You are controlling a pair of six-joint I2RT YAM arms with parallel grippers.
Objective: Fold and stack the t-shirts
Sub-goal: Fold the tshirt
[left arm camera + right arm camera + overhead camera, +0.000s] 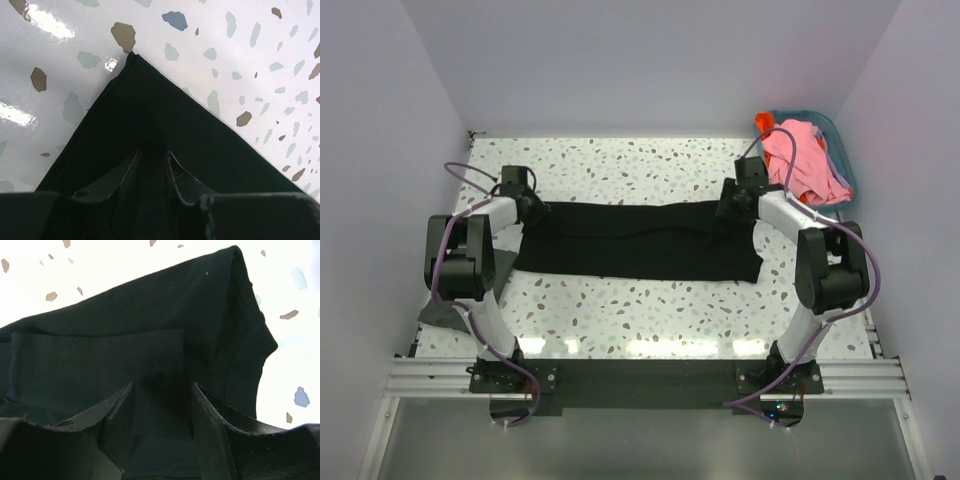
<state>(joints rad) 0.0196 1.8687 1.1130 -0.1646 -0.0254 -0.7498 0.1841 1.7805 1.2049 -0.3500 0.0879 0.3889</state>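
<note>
A large black t-shirt lies flat on the speckled table as a long folded band running left to right. My left gripper rests on its far left corner, jaws slightly apart, with black fabric under and between them. My right gripper sits on the far right end, jaws open over the folded fabric near the collar. A pink shirt and an orange-red one lie heaped in the teal basket at the back right.
The teal basket stands at the table's far right corner, close behind my right arm. A dark grey piece of cloth shows at the table's left edge beside the left arm. White walls close in on three sides.
</note>
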